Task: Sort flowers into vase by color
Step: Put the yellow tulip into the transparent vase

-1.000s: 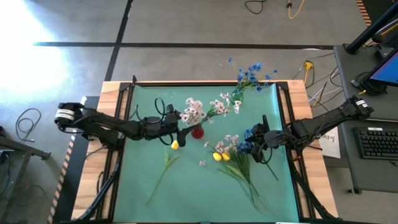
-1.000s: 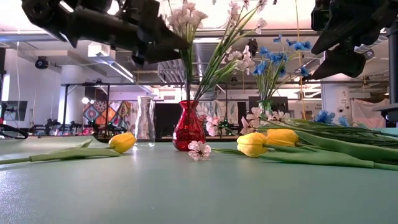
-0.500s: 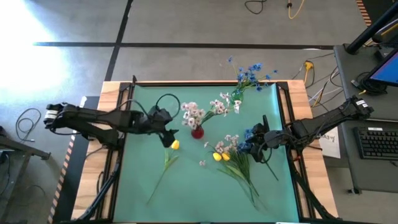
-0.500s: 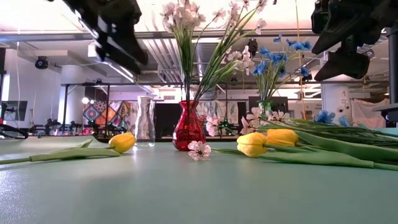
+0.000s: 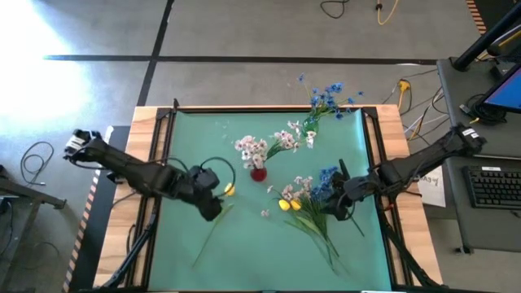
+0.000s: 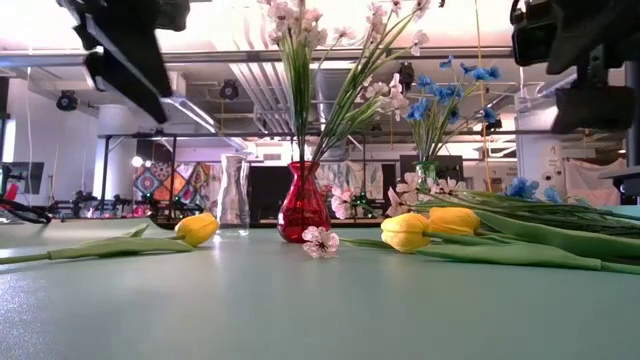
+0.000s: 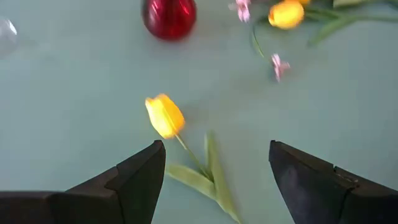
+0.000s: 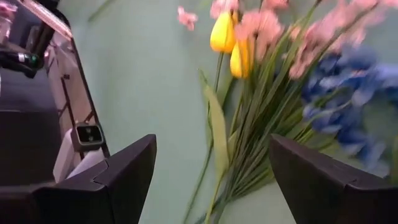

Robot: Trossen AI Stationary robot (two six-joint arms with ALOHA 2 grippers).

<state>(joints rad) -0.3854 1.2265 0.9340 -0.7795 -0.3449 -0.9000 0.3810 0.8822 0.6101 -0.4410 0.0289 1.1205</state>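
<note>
The left end effector (image 5: 213,203) hangs over the left half of the surface (image 5: 187,146), fingers spread and empty, directly above the lone tulip (image 5: 229,190), whose stem runs toward the front edge. In the left wrist view this tulip (image 7: 164,116) lies between the two fingers (image 7: 140,174), not touched by either. At the surface centre stands the red vase (image 5: 258,172) holding pink-white blossoms (image 5: 252,147); the low view shows the red vase (image 6: 303,203) upright. A clear vase (image 6: 233,194) stands beside it, toward the left edge. A loose blossom (image 5: 265,213) lies just in front of the red vase. Right of centre lies the pile (image 5: 313,207) of tulips, pink sprays and blue flowers, stems pointing toward the front right corner. At the rear edge, right of centre, the blue bunch (image 5: 327,98) stands in a vase. The right end effector (image 5: 335,203) hangs over the pile, fingers spread, holding nothing.
</note>
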